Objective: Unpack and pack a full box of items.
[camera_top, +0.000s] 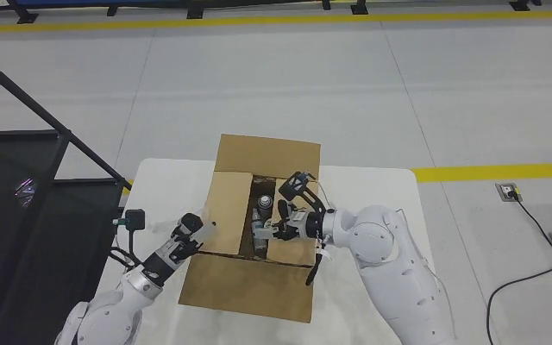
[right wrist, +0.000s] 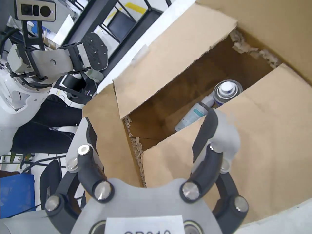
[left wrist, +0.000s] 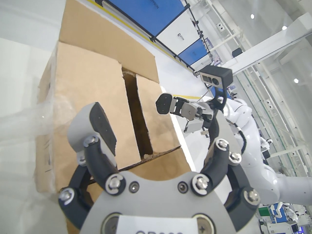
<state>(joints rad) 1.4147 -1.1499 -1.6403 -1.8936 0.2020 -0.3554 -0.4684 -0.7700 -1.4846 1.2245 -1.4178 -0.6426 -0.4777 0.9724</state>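
Note:
A brown cardboard box point(camera_top: 259, 216) stands mid-table with its top flaps partly raised. Through the gap I see a spray can point(right wrist: 228, 90) with a white cap, upright, and a pale bottle point(right wrist: 195, 115) lying beside it; both also appear in the top view, the can point(camera_top: 265, 204) and the bottle point(camera_top: 259, 231). My right gripper point(right wrist: 148, 120) is open over the box's right flap point(right wrist: 256, 127), both fingers clear of that flap. My left gripper point(left wrist: 158, 122) is open at the box's left side, close to the left flap point(camera_top: 226, 211), holding nothing.
The box sits on a white table point(camera_top: 371, 185). A black metal frame point(camera_top: 34, 198) stands off the table's left edge. A loose clear tape strip hangs on the box's left wall point(left wrist: 46, 103). Bare table lies right of the box.

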